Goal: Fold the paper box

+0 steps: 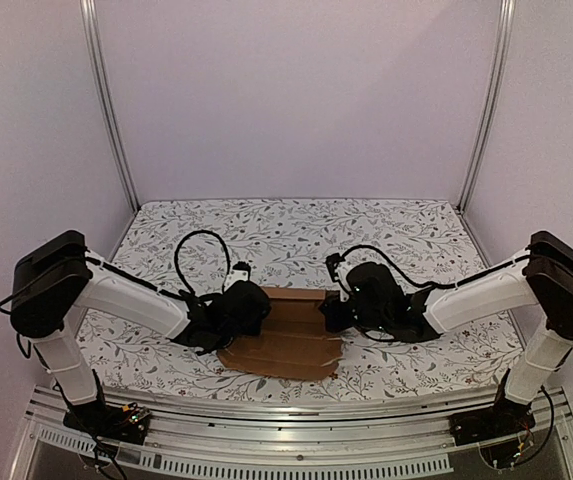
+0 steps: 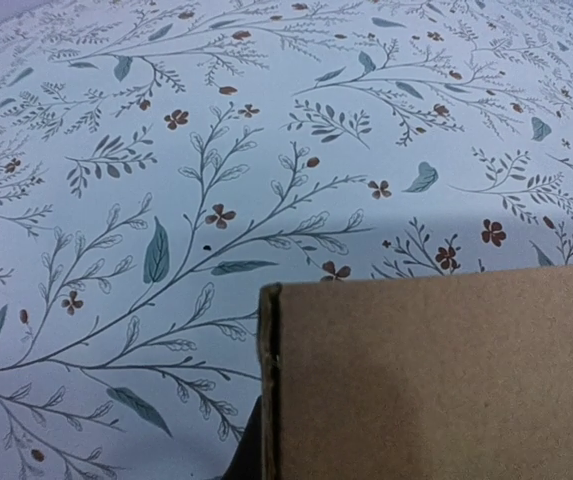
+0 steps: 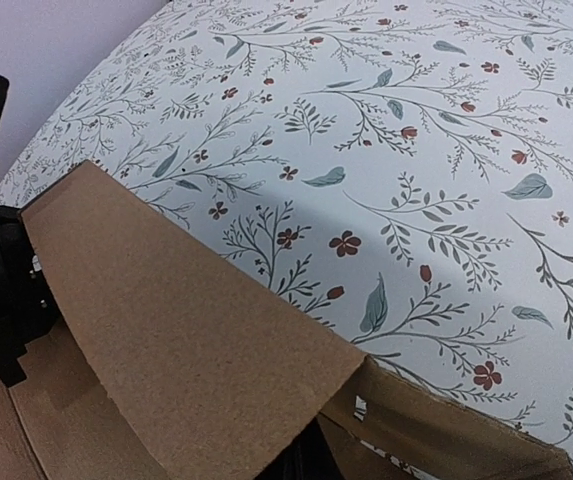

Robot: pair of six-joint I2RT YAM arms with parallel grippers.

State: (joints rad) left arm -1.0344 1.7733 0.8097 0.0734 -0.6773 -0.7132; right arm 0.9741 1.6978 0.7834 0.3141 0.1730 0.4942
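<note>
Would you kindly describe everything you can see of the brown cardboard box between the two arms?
The paper box is plain, unprinted brown cardboard, partly folded, lying on the floral tablecloth near its front edge. From above it shows parallel creases stepping across it. The left gripper and right gripper meet it at opposite sides, their fingers hidden. Each wrist view shows a panel standing up close to the camera, the right one tilted.

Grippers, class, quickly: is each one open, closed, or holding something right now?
Left gripper: at the paper box, left edge; fingers hidden, cannot be told.
Right gripper: at its right edge; fingers hidden, cannot be told.
</note>
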